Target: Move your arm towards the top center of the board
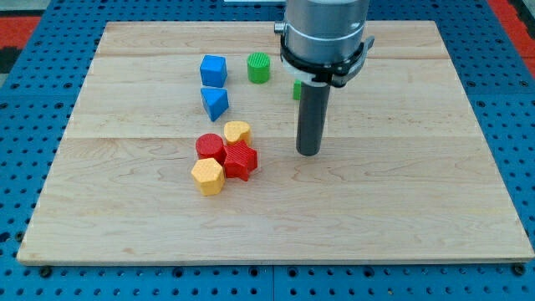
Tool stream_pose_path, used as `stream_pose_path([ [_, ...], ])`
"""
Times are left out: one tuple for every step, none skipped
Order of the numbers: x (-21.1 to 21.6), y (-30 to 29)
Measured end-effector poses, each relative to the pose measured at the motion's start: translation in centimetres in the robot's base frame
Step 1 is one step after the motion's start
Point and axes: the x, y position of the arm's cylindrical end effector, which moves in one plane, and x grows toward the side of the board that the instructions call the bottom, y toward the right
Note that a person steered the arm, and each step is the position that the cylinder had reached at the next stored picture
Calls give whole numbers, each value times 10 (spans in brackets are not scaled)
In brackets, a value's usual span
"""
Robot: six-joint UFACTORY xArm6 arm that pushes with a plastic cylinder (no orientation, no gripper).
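Red star block lies nearest, left of my tip (308, 153), which touches no block.

a robot lab is showing here: a wooden bench (401, 217) is sitting on blue perforated mounting plate (25, 167).

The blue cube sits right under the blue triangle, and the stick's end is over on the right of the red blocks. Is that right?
Not quite. In the camera view the blue cube sits above the blue triangle, nearer the view's top, not under it. The rest holds: my tip is to the view's right of the red blocks.
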Motion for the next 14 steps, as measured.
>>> stream_pose_path([
  [-1,-92],
  [-25,-131],
  [-31,-113],
  [-24,-52],
  [-62,-75],
  [-94,-176],
  [-108,-229],
  [-64,-128],
  [-40,-107],
  [-22,-182],
  [-24,-228],
  [-45,-250],
  [-107,-232],
  [-106,-210],
])
